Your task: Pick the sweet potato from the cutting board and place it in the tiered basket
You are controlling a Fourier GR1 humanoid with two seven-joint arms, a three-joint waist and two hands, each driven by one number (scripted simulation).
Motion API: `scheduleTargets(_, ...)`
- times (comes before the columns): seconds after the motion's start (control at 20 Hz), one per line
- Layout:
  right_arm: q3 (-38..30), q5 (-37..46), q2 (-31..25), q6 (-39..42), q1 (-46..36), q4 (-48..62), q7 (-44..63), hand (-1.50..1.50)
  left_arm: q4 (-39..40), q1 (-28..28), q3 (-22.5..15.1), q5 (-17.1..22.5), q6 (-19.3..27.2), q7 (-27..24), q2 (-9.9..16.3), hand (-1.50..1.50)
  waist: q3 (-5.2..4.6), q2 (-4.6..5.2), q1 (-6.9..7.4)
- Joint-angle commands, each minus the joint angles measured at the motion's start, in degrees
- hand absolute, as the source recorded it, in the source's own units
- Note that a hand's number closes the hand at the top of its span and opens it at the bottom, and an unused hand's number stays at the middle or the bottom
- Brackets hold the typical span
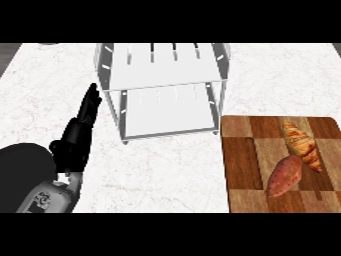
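Note:
A reddish-brown sweet potato (284, 175) lies on the wooden cutting board (241, 165) at the lower right, its upper end next to a croissant (301, 144). The white tiered basket (165, 90) stands at the top centre of the marble counter, its upper and lower shelves bare. My left hand (81, 127) shows at the left, edge-on with straight fingers pointing up, just left of the basket and holding nothing. My right hand is out of view.
The croissant lies diagonally on the board above the sweet potato. The basket's front right corner is right up against the board's left edge. The counter's dark edges show at the far left and far right.

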Motion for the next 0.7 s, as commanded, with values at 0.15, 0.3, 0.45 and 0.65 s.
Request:
scheduleTargets(0.15,7.5,5.8,1.8,3.2,-2.4,-4.4,9.5,-1.50,0.6,1.7,1.9,-0.9,-1.0,-1.7,-1.4,0.00,0.06,-0.12,-0.37)
scheduleTargets(0.3,11.0,8.7,4.0,4.0,-4.7,-2.7,11.7,-1.50,-0.6,4.1,0.5,-3.3,-0.7,-2.6,-2.3,0.00,0.08,-0.13,-0.22)
scheduleTargets(0.45,13.1,11.9,5.7,5.6,-2.6,-6.1,13.6,-1.50,0.2,-1.2,3.5,-2.5,-1.5,2.2,-1.9,0.00,0.10,-0.22,-0.77)
scheduleTargets(0.65,15.0,13.8,5.9,7.1,-7.4,-7.3,19.9,-1.50,3.0,-0.6,2.5,-4.8,-0.9,-1.1,-5.0,0.00,0.07,-0.13,-0.52)
